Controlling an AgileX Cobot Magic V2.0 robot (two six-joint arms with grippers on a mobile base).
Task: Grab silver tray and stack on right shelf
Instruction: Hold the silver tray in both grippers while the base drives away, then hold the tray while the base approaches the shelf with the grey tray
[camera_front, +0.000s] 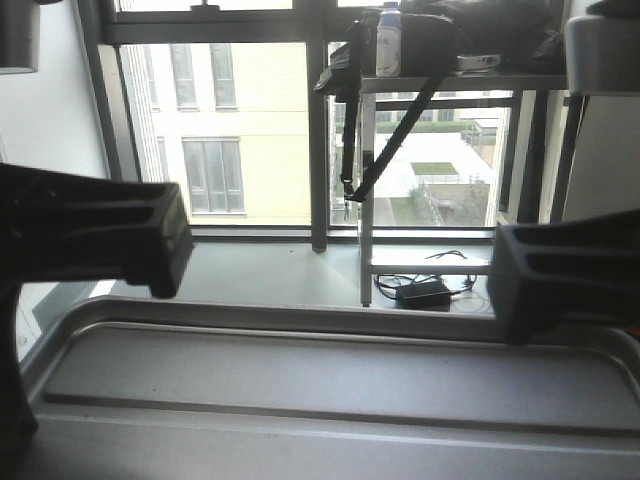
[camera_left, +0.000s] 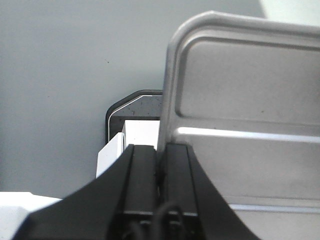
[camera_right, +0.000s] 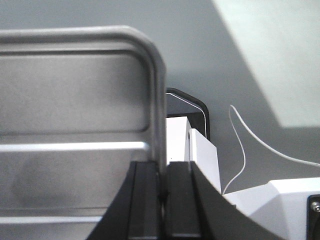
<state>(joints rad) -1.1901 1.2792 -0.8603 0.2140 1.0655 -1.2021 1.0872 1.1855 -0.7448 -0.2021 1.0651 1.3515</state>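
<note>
**Left wrist view: tray clamped at both short ends, carry stage**

Left wrist view shows the left gripper pressed together on the rolled rim of the silver tray, at one short end near a rounded corner. Right wrist view shows the right gripper pinching the opposite short end in the same manner. The tray hangs level between the two arms, clear of the grey floor. Two long ridges run across its base.

Judgement: the grab is complete and the transport step is in hand. The right shelf appears in no view. The next move therefore calls for turning or travelling toward it with both arms at equal spacing, then laying the tray flat on the shelf before either grip lets go. Uneven arm motion could twist the tray out of the thin rim hold.

View differences: only the front-facing view shows the surroundings, namely a window, a rack carrying a dark bag and a bottle, and a power adapter on the floor. Only the wrist views show rim contact. A loose white cable shows in the right wrist view alone.
</note>
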